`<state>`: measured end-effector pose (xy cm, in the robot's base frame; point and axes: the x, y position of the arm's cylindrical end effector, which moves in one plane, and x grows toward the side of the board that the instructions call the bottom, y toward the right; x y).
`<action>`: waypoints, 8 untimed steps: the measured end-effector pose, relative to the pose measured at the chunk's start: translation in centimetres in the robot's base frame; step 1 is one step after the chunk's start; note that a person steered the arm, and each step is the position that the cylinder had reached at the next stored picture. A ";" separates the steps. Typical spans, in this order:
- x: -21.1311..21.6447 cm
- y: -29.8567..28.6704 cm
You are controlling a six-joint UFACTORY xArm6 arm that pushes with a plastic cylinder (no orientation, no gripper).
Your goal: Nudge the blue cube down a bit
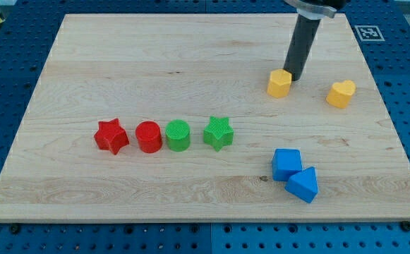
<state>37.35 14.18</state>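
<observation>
The blue cube (286, 164) lies at the lower right of the wooden board (120, 56), touching a blue triangular block (303, 184) at its lower right. My tip (294, 76) is at the view's upper right, well above the blue cube, right against the top right edge of a yellow hexagonal block (279, 83). The dark rod rises from there to the view's top edge.
A yellow heart block (341, 93) lies to the right of my tip. A row at middle left holds a red star (111, 136), a red cylinder (149, 137), a green cylinder (178, 135) and a green star (219, 132).
</observation>
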 end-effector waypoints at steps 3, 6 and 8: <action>0.8 -4.6; 3.0 -4.6; 7.8 -4.2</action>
<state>45.17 9.99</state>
